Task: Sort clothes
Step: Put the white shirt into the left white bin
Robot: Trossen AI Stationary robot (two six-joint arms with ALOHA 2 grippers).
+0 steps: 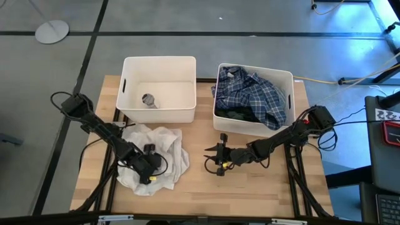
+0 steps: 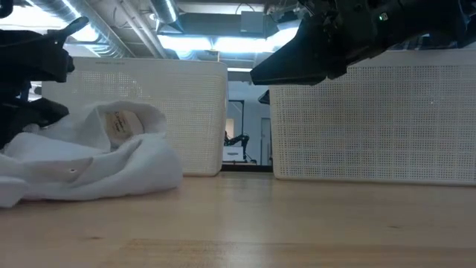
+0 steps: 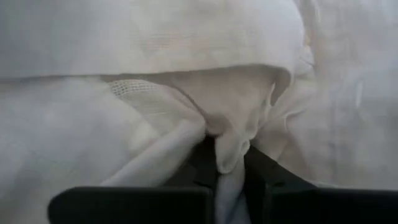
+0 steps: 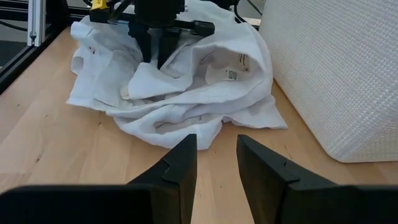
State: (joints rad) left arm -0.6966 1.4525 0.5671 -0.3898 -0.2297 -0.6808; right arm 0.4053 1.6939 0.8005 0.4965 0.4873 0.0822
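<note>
A crumpled white garment (image 1: 156, 153) lies on the wooden table in front of the left white bin (image 1: 159, 72). It also shows in the low view (image 2: 89, 156) and the right wrist view (image 4: 186, 87). My left gripper (image 1: 149, 165) is shut on it. My right gripper (image 1: 216, 157) is open and empty above the bare table to the garment's right, its fingers (image 4: 183, 162) pointing toward the garment. A navy-and-white plaid shirt (image 1: 256, 94) and dark clothes fill the right bin (image 1: 287, 78). A small grey item (image 1: 149, 100) lies in the left bin. My left gripper pinches a bunched fold of the white garment (image 3: 229, 155) between its two fingers, near the garment's middle (image 4: 146, 74). The fingers come from above, pointing down. The rest of the garment lies slack on the table.
The two white bins stand side by side at the table's far side. Bare wood (image 1: 250, 187) lies along the near edge and between the garment and my right gripper. A black frame rail (image 4: 25, 43) runs along the table's left edge.
</note>
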